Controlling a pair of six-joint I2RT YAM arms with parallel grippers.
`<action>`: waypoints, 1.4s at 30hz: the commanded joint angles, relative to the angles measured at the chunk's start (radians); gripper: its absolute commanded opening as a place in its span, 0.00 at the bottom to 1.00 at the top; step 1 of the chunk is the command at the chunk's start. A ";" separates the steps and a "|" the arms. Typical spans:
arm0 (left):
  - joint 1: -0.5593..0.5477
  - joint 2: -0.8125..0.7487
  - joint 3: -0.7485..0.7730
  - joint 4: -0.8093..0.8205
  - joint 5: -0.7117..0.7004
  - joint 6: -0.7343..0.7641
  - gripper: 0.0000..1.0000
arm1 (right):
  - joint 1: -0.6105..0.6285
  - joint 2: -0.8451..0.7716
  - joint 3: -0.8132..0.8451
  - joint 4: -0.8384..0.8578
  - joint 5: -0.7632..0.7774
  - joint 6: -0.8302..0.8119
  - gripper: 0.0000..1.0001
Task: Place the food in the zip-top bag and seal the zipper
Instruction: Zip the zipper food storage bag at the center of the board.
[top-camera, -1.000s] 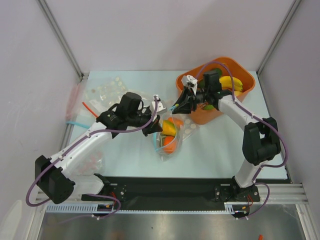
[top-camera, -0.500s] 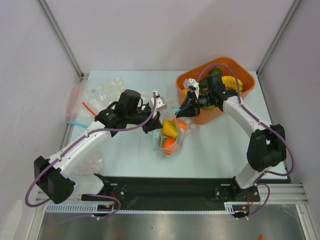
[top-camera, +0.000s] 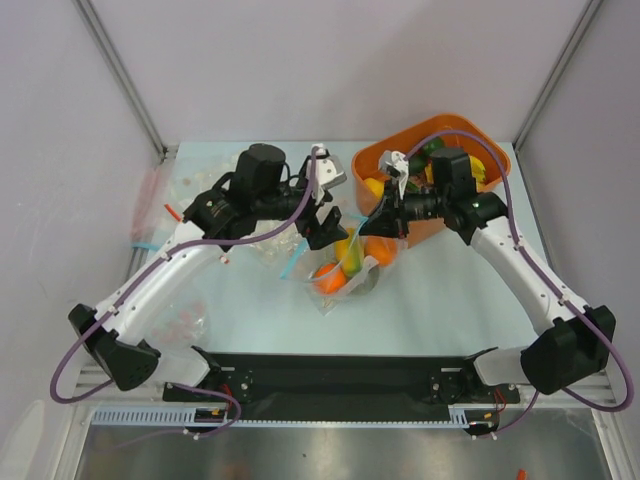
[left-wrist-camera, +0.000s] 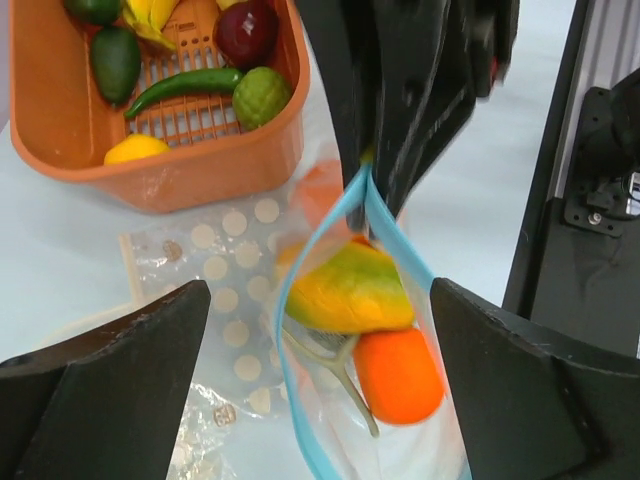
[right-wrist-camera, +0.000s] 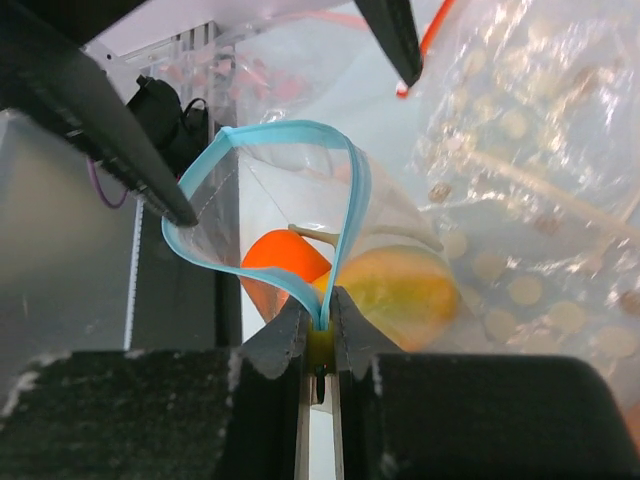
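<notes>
Between the two sets of fingers hangs the clear bag (right-wrist-camera: 270, 185), its blue strip (right-wrist-camera: 352, 190) looped open. The right fingers (right-wrist-camera: 320, 310) have closed near the orange basket (top-camera: 440, 122) within the last second and are now clamped tight on one end of that strip, as the right wrist view shows plainly. The left fingers (left-wrist-camera: 320, 300) stand wide apart with the bag mouth between them, one tip touching the strip's far side. The bag is still in about the same spot, and seems partly lifted off the bench (top-camera: 450, 300).

A mango (left-wrist-camera: 345, 290) and an orange (left-wrist-camera: 398, 375) sit inside, below the right fingers. I judge the arms are setting up to close the strip, though an avocado (left-wrist-camera: 117, 62), a lemon (left-wrist-camera: 135, 150) and other pieces lie in the basket beyond them.

No brand, label or readable writing shows. The only print is the white dots on the dotted bag (left-wrist-camera: 200, 260) beside the left fingers.
</notes>
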 joint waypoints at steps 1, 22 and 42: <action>-0.042 0.059 0.111 -0.063 -0.048 0.074 0.98 | 0.021 -0.019 0.010 -0.121 0.087 0.065 0.00; -0.141 0.183 0.136 -0.114 0.066 0.183 0.54 | 0.056 -0.160 -0.067 -0.170 0.153 0.122 0.00; -0.139 0.100 0.002 0.023 0.142 0.111 0.00 | 0.047 -0.379 -0.324 0.076 0.156 0.246 0.58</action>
